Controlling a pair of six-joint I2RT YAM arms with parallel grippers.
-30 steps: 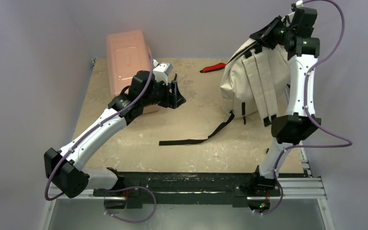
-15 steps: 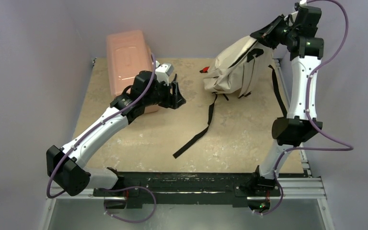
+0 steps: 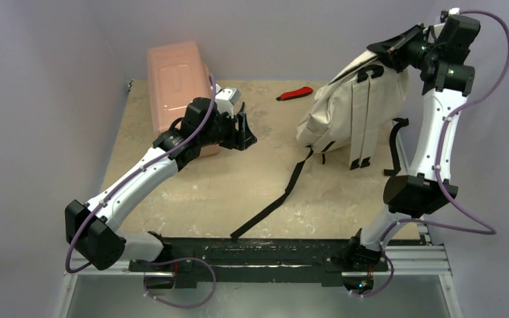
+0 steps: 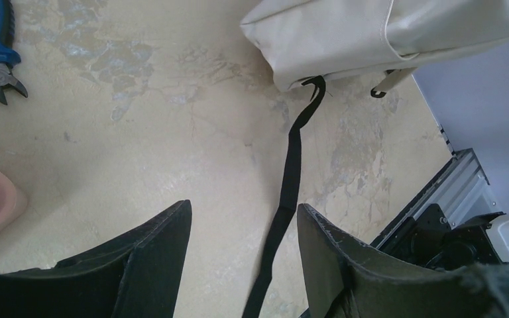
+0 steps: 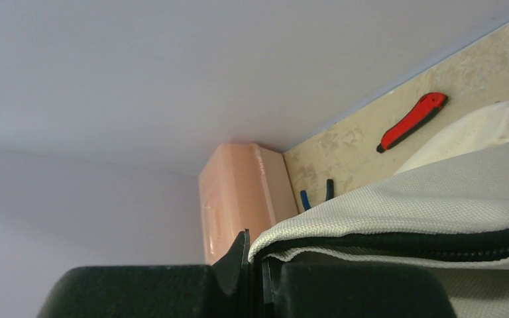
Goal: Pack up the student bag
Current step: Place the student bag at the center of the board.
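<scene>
Over the far right of the table [image 3: 192,192], the right gripper [image 3: 397,50] is pinching the top edge of the student bag [image 3: 344,112], while the left gripper [image 3: 244,129] is hovering partly open beside the pink box [image 3: 175,79].

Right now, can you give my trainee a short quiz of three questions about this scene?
1. True or false: neither arm holds the student bag.
2. The long black strap trails toward: A the near edge of the table, B the pink box, C the back wall.
3. What do the left jaws hold?
Key: 1 false, the right jaws are shut on its top; 2 A; 3 nothing, they are open.
</scene>
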